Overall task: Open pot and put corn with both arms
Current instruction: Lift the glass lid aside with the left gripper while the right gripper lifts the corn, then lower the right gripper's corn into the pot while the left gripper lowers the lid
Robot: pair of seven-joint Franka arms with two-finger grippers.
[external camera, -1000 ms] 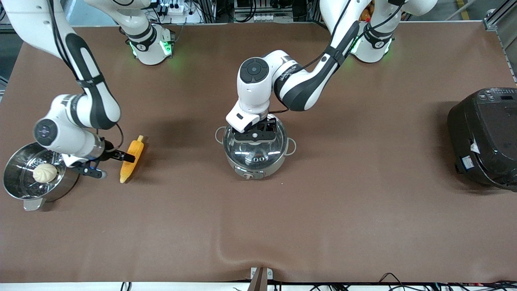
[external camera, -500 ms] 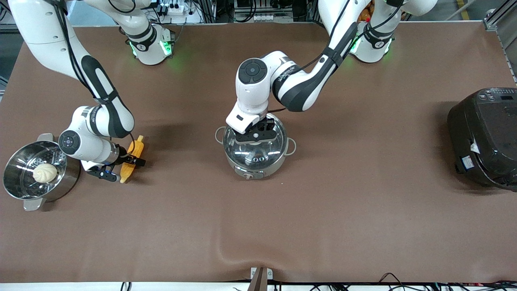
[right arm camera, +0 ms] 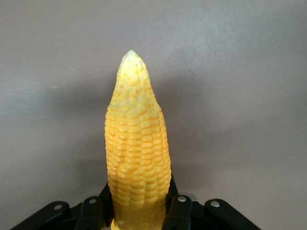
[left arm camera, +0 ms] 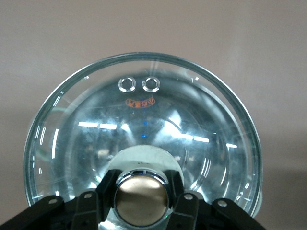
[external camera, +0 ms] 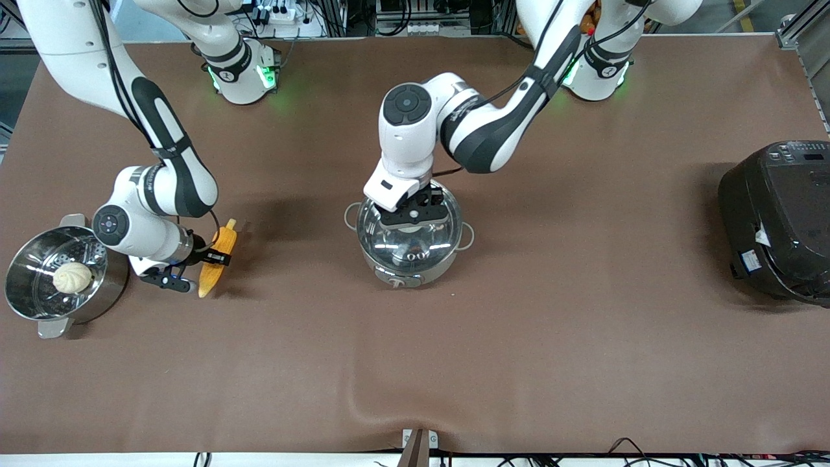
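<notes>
The steel pot (external camera: 389, 271) stands mid-table with its glass lid (external camera: 405, 245) over it. My left gripper (external camera: 409, 216) is shut on the lid's knob (left arm camera: 141, 197), with a finger on each side. I cannot tell whether the lid is raised off the rim. The lid fills the left wrist view (left arm camera: 144, 124). The yellow-orange corn (external camera: 216, 259) lies toward the right arm's end of the table. My right gripper (external camera: 213, 259) is closing across its thick half. In the right wrist view the corn (right arm camera: 136, 163) sticks out between the fingers (right arm camera: 178, 211), tip pointing away.
A steel steamer basket (external camera: 26, 305) with a white bun (external camera: 71, 277) in it sits beside the right gripper at the table's end. A big black cooker (external camera: 778, 220) stands at the left arm's end. The brown cloth has a wrinkle at the near edge (external camera: 363, 402).
My right gripper reached the corn and is closing on it; the corn has shifted slightly. My left gripper, on the lid knob, edged a little toward the robots' bases.
</notes>
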